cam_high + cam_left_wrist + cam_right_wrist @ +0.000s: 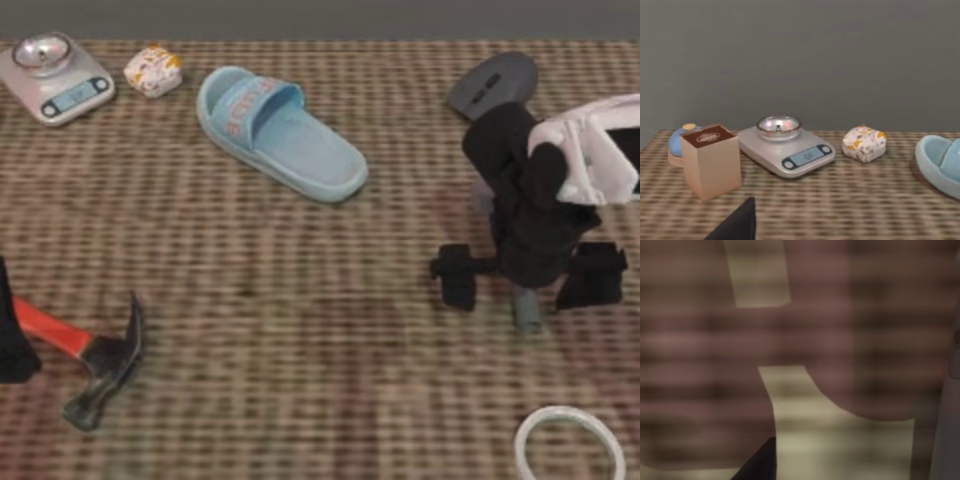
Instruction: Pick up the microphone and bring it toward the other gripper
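In the top view, the grey end of the microphone's handle (527, 309) shows, on the mat at the right. It pokes out from under my right gripper (525, 277); a bit of the light-grey head shows at the left side of the arm. That gripper hangs low over the handle, open, with one black finger on either side of it. The right wrist view sits close to the mat and shows one black fingertip (765, 460) and shadows. My left gripper (12, 345), the other gripper, is parked at the left edge. One of its fingers (740, 222) shows far off centre, with nothing held.
A hammer (95, 362) lies beside the left gripper. A light-blue slipper (280, 130) is at the back middle, with a kitchen scale (55, 75) and a small patterned packet (152, 70) at the back left. A grey mouse (492, 85) lies behind the right arm and a white ring (570, 445) at the front right. A tan box (710, 160) shows too.
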Robot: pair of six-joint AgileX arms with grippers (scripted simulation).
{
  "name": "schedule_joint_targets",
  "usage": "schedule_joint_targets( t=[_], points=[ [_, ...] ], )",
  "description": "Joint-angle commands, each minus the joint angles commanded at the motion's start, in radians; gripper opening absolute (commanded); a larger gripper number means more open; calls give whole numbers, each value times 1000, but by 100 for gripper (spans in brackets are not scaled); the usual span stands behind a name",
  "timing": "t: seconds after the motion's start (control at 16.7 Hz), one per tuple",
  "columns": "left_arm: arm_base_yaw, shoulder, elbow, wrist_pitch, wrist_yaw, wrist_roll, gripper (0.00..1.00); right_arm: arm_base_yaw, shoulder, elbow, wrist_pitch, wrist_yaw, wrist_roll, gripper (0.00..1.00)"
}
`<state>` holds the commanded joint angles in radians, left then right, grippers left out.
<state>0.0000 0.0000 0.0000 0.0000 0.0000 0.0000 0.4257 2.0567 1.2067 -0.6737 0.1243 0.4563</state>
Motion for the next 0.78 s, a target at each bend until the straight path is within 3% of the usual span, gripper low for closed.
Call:
schedule_joint_targets(
  t=[0.78],
  points=[
    [0,0,0,0,0,0,100,0,0,0,0,0,0,2]
  ],
)
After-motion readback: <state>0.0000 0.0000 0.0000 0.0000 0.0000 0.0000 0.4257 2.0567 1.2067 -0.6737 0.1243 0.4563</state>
